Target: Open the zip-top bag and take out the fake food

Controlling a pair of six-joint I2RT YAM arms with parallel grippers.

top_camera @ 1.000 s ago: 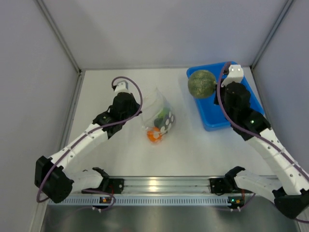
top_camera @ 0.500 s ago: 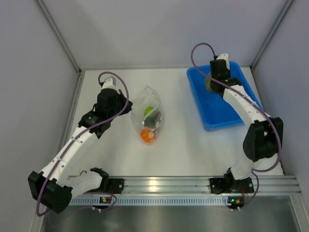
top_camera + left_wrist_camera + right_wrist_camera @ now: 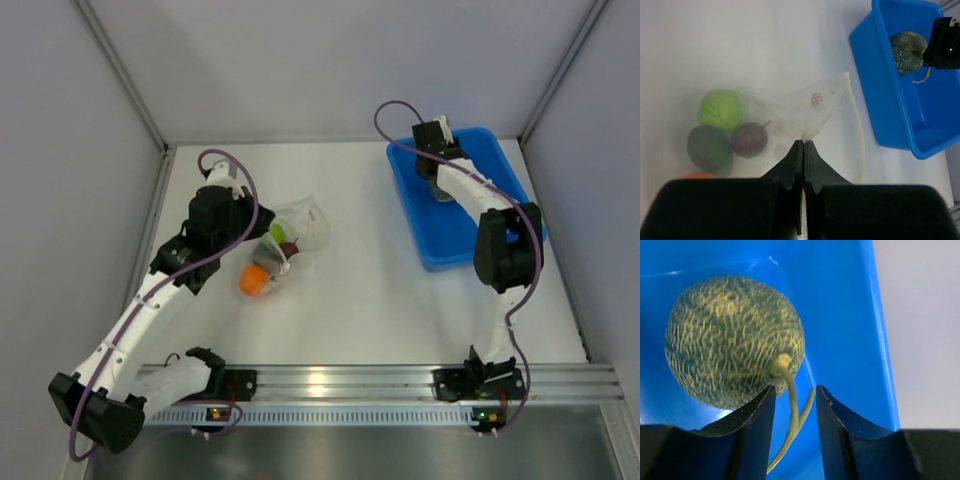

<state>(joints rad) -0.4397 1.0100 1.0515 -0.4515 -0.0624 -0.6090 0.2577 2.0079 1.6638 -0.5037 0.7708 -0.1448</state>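
Observation:
The zip-top bag (image 3: 303,226) hangs from my left gripper over the white table, left of centre. My left gripper (image 3: 263,240) is shut on a fold of its clear plastic, as the left wrist view shows (image 3: 803,143). Through the bag (image 3: 812,102) I see a green apple (image 3: 720,107), a dark purple piece (image 3: 749,139) and a dark green piece (image 3: 710,148). The orange (image 3: 254,283) lies at the bag's near-left end. The netted melon (image 3: 735,340) rests in the blue bin (image 3: 455,240). My right gripper (image 3: 795,390) is open, its fingers either side of the melon's stem (image 3: 790,405).
The blue bin (image 3: 890,115) stands at the back right, close to the right wall. Grey walls close off the table at the left, back and right. An aluminium rail with the arm bases (image 3: 340,385) runs along the near edge.
My right gripper carried the melon down into the blue bin and opened. My left gripper raised the bag and moved slightly left, and the orange swung to the left.

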